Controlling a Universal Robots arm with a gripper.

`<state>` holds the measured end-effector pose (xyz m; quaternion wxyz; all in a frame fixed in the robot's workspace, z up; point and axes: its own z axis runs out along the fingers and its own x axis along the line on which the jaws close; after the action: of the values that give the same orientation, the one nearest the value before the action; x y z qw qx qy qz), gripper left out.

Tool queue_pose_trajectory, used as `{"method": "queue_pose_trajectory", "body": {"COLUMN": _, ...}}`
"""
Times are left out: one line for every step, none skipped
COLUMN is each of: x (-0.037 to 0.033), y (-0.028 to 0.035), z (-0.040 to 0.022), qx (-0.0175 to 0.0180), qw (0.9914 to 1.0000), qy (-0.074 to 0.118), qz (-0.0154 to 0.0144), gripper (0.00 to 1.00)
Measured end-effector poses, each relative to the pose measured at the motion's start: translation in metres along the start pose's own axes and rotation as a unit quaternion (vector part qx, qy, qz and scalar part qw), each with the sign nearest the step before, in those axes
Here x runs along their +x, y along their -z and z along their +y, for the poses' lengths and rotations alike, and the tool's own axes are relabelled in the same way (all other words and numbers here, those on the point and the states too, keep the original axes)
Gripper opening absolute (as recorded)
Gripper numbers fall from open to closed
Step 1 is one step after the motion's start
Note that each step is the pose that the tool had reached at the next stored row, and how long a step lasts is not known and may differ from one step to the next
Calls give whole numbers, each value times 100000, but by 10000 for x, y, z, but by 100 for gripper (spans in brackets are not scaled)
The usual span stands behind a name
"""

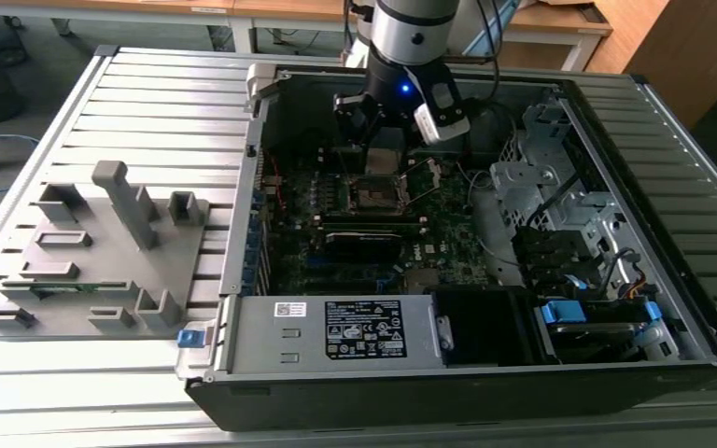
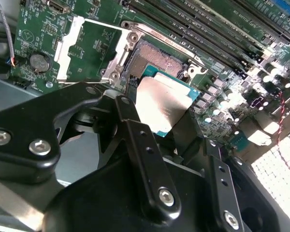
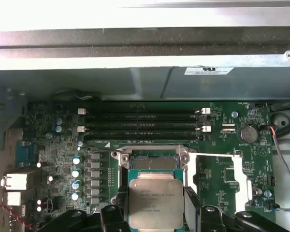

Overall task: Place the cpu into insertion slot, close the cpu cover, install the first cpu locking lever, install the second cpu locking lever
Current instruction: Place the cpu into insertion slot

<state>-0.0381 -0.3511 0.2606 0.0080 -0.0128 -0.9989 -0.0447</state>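
cpu (image 3: 155, 200) gripped just over slot (image 3: 152, 162)

The cpu is a flat square with a grey metal top and a green rim. The end effector (image 3: 157, 215) is closed on its two side edges. The slot's dark contact field shows, on the board inside the case (image 1: 249, 89). The cover (image 3: 217, 156) lies flipped open beside the slot. The exterior view shows the arm reaching into the case on the counter (image 1: 147, 93). Both wrist views show the chip up close.

Glare on cpu (image 2: 160, 102); chassis wall (image 3: 135, 19) overexposed; exterior view evenly lit.
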Motion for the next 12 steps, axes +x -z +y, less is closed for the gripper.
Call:
{"method": "queue_pose_trajectory", "body": {"x": 0, "y": -4, "z": 4, "qx": 7, "qw": 100000, "qy": -1, "qz": 2, "gripper": 54}}
{"method": "queue_pose_trajectory", "body": {"x": 0, "y": -12, "z": 8, "qx": 8, "qw": 100000, "qy": -3, "qz": 2, "gripper": 54}}
{"method": "queue_pose_trajectory", "body": {"x": 0, "y": -21, "z": 12, "qx": 11, "qw": 100000, "qy": -3, "qz": 5, "gripper": 54}}
{"method": "queue_pose_trajectory", "body": {"x": 0, "y": -32, "z": 17, "qx": 18, "qw": 100000, "qy": -2, "qz": 6, "gripper": 54}}
{"method": "queue_pose_trajectory", "body": {"x": 0, "y": -42, "z": 26, "qx": 17, "qw": 100000, "qy": -4, "qz": 5, "gripper": 54}}
{"method": "queue_pose_trajectory", "body": {"x": 0, "y": -51, "z": 39, "qx": 14, "qw": 100000, "qy": -2, "qz": 2, "gripper": 54}}
{"method": "queue_pose_trajectory", "body": {"x": 1, "y": -58, "z": 53, "qx": 13, "qw": 100000, "qy": -4, "qz": 0, "gripper": 54}}
{"method": "queue_pose_trajectory", "body": {"x": 1, "y": -62, "z": 65, "qx": 18, "qw": 100000, "qy": -3, "qz": 1, "gripper": 54}}
{"method": "queue_pose_trajectory", "body": {"x": 1, "y": -67, "z": 74, "qx": 12, "qw": 100000, "qy": -2, "qz": -1, "gripper": 54}}
{"method": "queue_pose_trajectory", "body": {"x": 1, "y": -70, "z": 80, "qx": 21, "qw": 100000, "qy": -4, "qz": 2, "gripper": 54}}
{"method": "queue_pose_trajectory", "body": {"x": 0, "y": -74, "z": 82, "qx": 20, "qw": 100000, "qy": -52, "qz": -4, "gripper": 54}}
{"method": "queue_pose_trajectory", "body": {"x": 0, "y": -76, "z": 81, "qx": 24, "qw": 99999, "qy": -341, "qz": -29, "gripper": 54}}
